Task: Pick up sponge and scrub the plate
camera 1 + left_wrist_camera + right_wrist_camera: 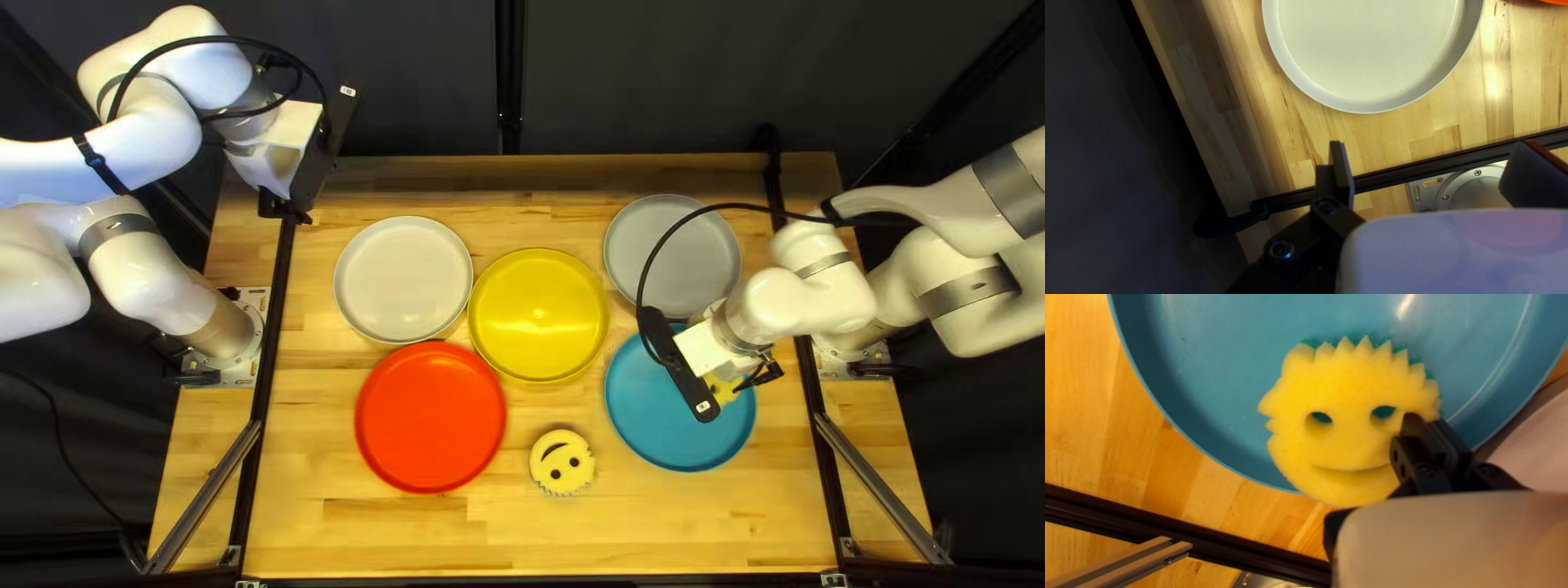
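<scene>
Right side: your right claw [749,381] is over the blue plate [669,425], clamped on the yellow smiling-face sponge [1350,441]. In the right wrist view you see it gripped near one eye, face toward the camera, with a teal layer showing behind its spiky edge. The sponge overlaps the blue plate's rim in that view; you cannot tell from this whether it touches the plate.

Left side: your left claw [285,210] is near the far left corner of the surface [544,523], holding nothing. Its own view shows the two fingers [1341,166] well apart. The off-white plate [1372,106] lies ahead of them.

Layout, top left view: the yellow plate [538,316] sits between the off-white plate and the grey plate [664,245]. You have the red plate [430,418] nearer the camera, at left. A second sponge [562,462], round and yellow, lies on the surface between the red and blue plates, its smiling face upside down to you.
</scene>
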`<state>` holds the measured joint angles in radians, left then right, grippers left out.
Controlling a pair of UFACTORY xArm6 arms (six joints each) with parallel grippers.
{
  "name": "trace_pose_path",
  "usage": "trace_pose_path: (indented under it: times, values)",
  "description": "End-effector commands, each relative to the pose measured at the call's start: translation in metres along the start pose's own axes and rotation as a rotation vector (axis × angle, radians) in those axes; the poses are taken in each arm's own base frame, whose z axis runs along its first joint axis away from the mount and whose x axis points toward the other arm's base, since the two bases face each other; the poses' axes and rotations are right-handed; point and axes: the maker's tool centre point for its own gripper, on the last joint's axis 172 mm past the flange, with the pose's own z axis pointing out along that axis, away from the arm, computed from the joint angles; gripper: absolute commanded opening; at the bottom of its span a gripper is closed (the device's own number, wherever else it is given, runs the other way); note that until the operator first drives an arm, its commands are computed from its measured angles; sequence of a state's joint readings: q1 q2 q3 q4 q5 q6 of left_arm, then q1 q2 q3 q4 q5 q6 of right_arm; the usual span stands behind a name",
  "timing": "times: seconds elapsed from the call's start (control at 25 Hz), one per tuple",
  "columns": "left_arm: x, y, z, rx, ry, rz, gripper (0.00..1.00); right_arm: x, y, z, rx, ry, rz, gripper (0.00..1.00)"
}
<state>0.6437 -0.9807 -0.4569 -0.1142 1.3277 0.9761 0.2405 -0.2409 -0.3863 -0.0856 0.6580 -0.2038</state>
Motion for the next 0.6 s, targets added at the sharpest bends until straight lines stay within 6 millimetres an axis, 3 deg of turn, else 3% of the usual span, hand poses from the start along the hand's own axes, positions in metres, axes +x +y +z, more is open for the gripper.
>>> trace_pose_path:
  times: [0.04, 0.28, 0.6]
  values:
    - [0.000, 0.000, 0.000, 0.000, 0.000, 0.000, 1.00, 0.022, 0.023, 0.001, -0.002, 0.014, -0.024, 0.00]
    - [0.000, 0.000, 0.000, 0.000, 0.000, 0.000, 1.00, 0.035, 0.036, 0.007, 0.006, 0.030, -0.056, 0.00]
    - [0.000, 0.000, 0.000, 0.000, 0.000, 0.000, 1.00, -0.004, 0.014, -0.005, 0.044, 0.044, -0.109, 0.00]
